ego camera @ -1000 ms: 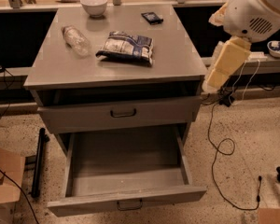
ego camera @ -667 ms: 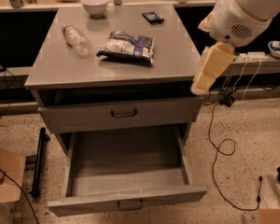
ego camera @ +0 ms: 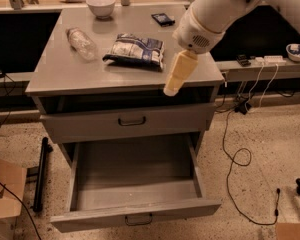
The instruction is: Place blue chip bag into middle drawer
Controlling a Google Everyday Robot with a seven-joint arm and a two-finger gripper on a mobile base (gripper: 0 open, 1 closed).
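The blue chip bag (ego camera: 136, 49) lies flat on the grey cabinet top (ego camera: 60, 79), right of centre. The middle drawer (ego camera: 105, 218) is pulled fully out below, and its grey tray holds nothing. My gripper (ego camera: 170, 89) hangs from the white arm over the front right edge of the cabinet top. It points down and to the left, a short way to the right of and in front of the bag, not touching it. It holds nothing.
A clear plastic bottle (ego camera: 81, 42) lies left of the bag. A white bowl (ego camera: 100, 5) and a small dark packet (ego camera: 163, 18) sit at the back. The upper drawer front (ego camera: 130, 121) is closed. Cables (ego camera: 235, 154) trail on the floor at right; a black bar (ego camera: 40, 174) and a cardboard box (ego camera: 2, 194) are at left.
My arm has swung left from beside the cabinet's right side, bringing the gripper over the front right edge of the top, closer to the bag. The bag and drawer have not moved.
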